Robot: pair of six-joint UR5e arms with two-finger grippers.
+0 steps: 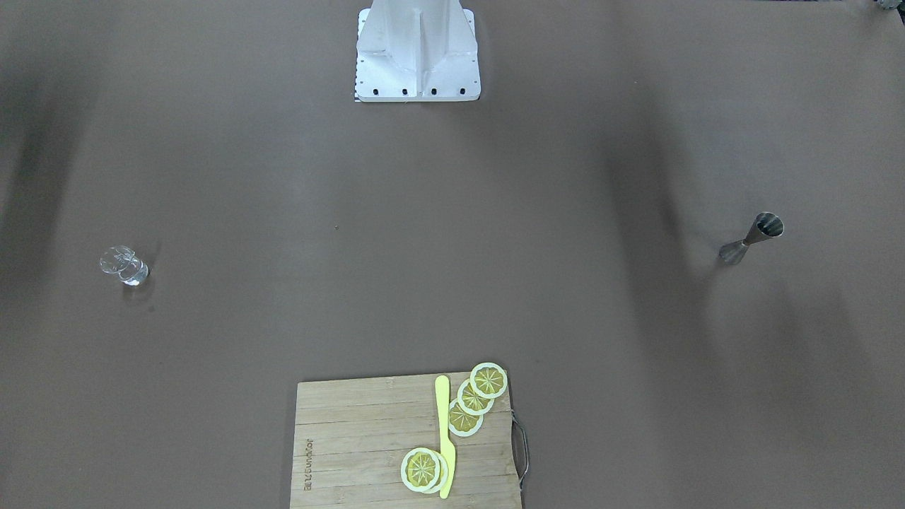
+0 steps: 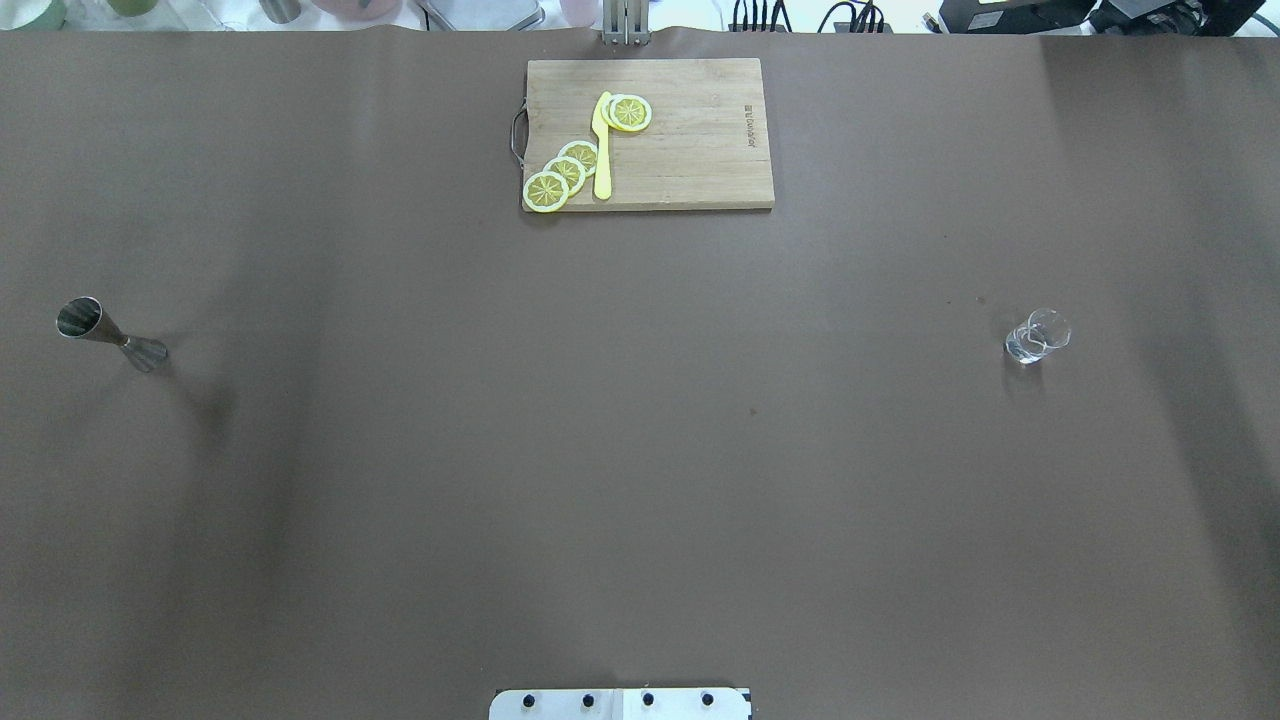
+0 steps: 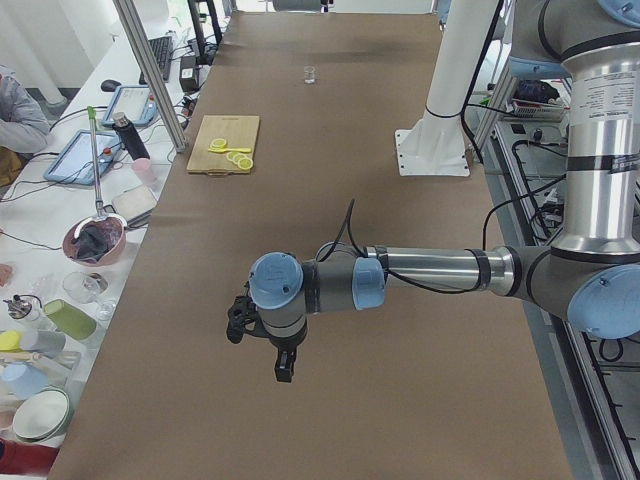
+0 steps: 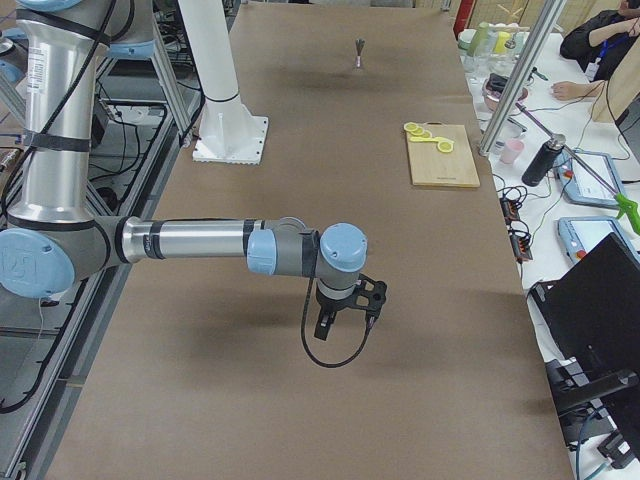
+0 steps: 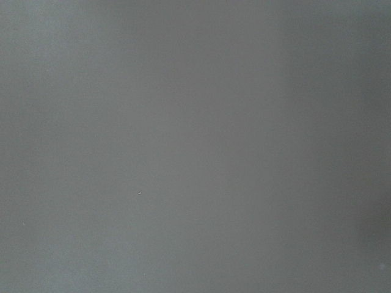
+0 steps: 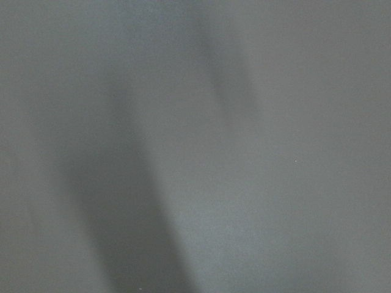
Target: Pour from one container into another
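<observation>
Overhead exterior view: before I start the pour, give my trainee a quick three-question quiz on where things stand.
1. True or false: the glass beaker stands on the brown table, apart from the wooden cutting board.
2. The steel jigger stands on which side of the robot? A) left B) right C) dead centre
3. Fill in: the yellow knife lies on the ____.
Key: 1 true; 2 A; 3 cutting board.

Clear glass cup (image 2: 1037,336) and steel jigger (image 2: 108,334) (both upright) stand well apart.
</observation>
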